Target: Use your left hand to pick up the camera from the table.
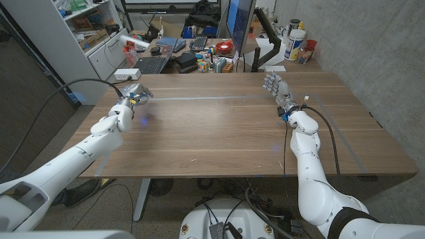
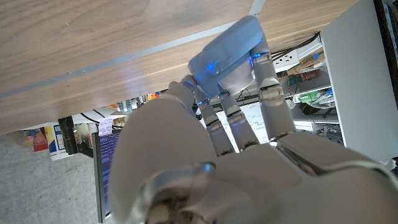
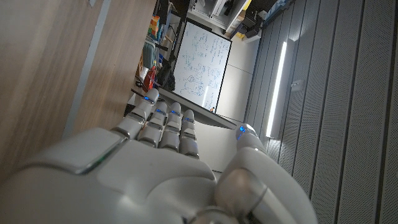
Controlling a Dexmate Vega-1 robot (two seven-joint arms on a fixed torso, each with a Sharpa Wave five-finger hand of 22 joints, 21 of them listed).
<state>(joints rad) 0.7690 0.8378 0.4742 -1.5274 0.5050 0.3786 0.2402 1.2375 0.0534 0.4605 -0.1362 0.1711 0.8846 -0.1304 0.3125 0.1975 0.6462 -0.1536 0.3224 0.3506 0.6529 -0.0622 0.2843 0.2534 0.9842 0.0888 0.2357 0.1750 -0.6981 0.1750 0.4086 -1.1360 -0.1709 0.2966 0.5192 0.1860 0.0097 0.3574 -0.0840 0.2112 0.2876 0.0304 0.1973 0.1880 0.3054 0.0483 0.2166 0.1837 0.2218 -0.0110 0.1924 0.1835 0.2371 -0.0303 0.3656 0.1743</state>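
Wooden table (image 1: 226, 133) | left hand (image 1: 131, 93) grips camera (image 2: 225, 55) above left edge | right hand (image 1: 275, 87) open, fingers apart, far side

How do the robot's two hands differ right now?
The left hand holds a blue-grey camera in its fingers, above the table; the right hand holds nothing. The left hand's fingers wrap around the camera; the right hand's fingers are spread and point away from the robot. Both hands are white and sit near the table's far side.
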